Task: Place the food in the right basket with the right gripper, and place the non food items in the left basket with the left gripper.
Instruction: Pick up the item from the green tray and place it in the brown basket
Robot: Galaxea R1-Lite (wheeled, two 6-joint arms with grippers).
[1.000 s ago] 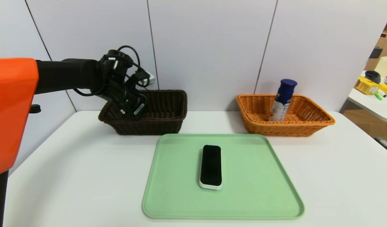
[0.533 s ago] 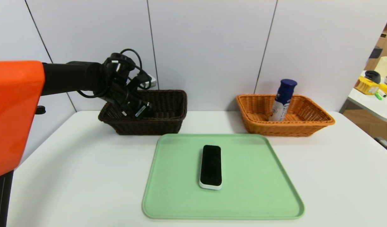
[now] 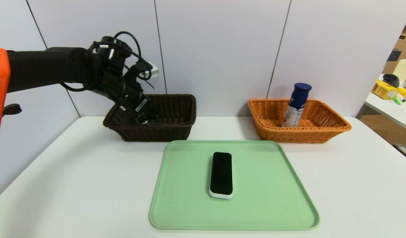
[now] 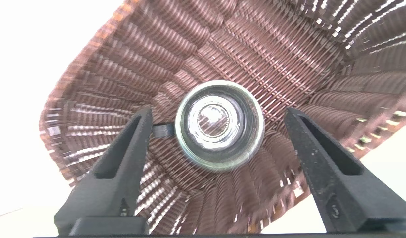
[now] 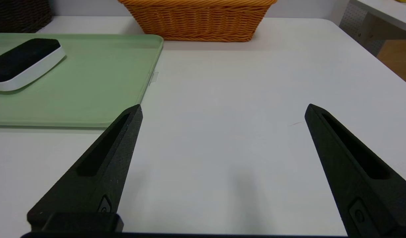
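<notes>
Dish (image 4: 219, 125) lay loose in left basket (image 3: 176, 127); left gripper (image 4: 216, 114) fingers spread wide, clear of glass. Needed straight lift, avoiding wicker rim.

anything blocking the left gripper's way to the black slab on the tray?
Nothing visible. The left gripper hangs open over the dark basket; the slab lies alone on the green tray, with bare table between.

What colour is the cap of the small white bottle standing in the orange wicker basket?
Dark blue, on the small white bottle; the head view shows it best.
</notes>
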